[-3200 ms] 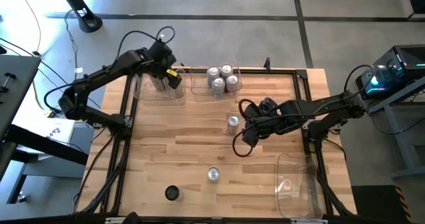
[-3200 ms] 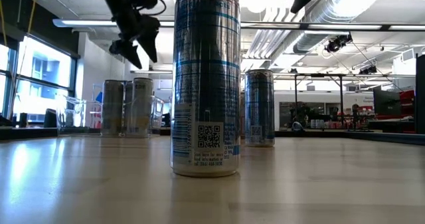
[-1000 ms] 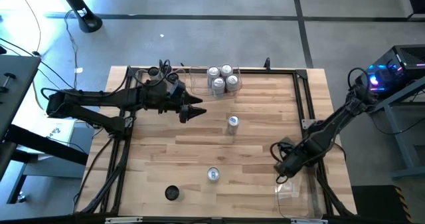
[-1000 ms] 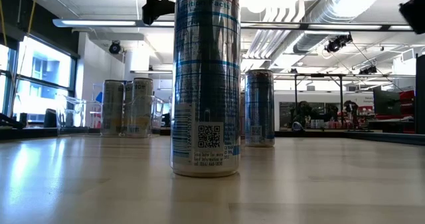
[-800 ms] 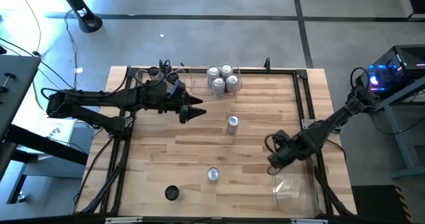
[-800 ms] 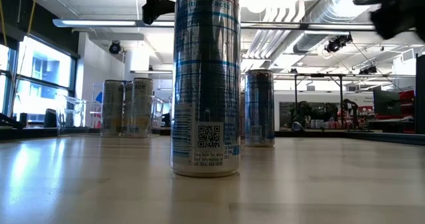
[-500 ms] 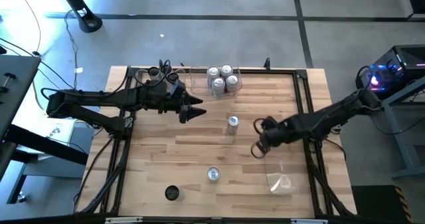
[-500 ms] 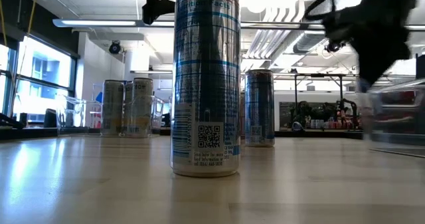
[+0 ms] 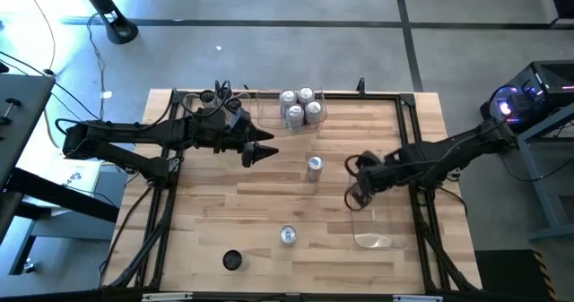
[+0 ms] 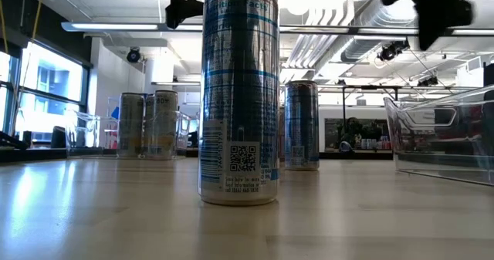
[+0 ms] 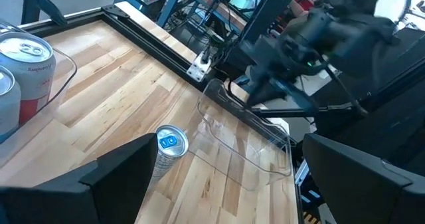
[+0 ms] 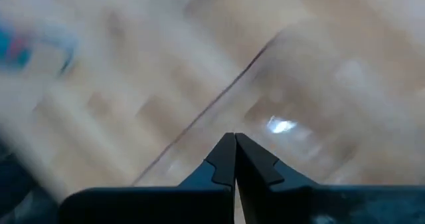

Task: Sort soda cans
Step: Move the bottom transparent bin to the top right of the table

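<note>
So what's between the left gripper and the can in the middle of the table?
Only bare wood. In the high view, nothing sits between the left gripper and the middle can.

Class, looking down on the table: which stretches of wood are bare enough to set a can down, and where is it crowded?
Bare: the left side, between the left gripper and the black can. Also between the middle can and the front silver can. Crowded: the back bin's cans, and the clear bin by the right gripper.

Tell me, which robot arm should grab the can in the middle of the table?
Probably the left. Its left gripper is open and points at the middle can. The right gripper is shut and busy at the clear bin.
</note>
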You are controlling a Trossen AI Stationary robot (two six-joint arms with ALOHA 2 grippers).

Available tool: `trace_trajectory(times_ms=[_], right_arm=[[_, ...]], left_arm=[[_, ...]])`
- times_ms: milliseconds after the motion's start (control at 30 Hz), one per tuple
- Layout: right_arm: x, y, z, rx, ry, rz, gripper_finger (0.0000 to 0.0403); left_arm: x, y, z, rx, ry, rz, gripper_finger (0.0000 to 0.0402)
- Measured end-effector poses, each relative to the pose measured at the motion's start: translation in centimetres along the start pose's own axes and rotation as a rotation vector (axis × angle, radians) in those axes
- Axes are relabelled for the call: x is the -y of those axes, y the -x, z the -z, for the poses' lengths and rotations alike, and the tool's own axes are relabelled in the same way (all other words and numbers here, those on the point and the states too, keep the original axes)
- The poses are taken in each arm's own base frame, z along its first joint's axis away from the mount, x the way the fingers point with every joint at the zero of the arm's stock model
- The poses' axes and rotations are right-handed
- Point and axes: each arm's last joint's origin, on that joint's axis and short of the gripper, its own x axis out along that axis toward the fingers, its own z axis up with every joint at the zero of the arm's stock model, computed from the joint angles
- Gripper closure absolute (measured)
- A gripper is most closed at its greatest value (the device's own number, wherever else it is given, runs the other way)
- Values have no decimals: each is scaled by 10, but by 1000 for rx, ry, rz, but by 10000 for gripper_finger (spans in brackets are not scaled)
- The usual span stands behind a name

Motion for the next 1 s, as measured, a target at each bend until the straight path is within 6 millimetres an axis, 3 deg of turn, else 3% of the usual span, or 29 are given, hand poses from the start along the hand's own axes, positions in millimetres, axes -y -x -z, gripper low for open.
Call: trace_trajectory(times_ms=[133,300,500,667,800,1000], right_arm=[[-20,-1,26,-184,29,-159,403],[-54,-6,72,-314,94,-330,403],[-87,-21,119,-418,-74,-363,403],[-106,-49,148,-468,-144,-302,403],[-105,-72,150,-452,-184,-174,403],[-97,-85,123,-340,-192,-74,403]], left_arm=[[0,0,0,0,0,0,32],[0,0,0,0,0,-1,32],[-4,0,-3,2,16,-2,32],[-8,0,-6,0,45,3,32],[-10,1,-7,4,48,0,32],[-10,1,-9,13,51,23,32]])
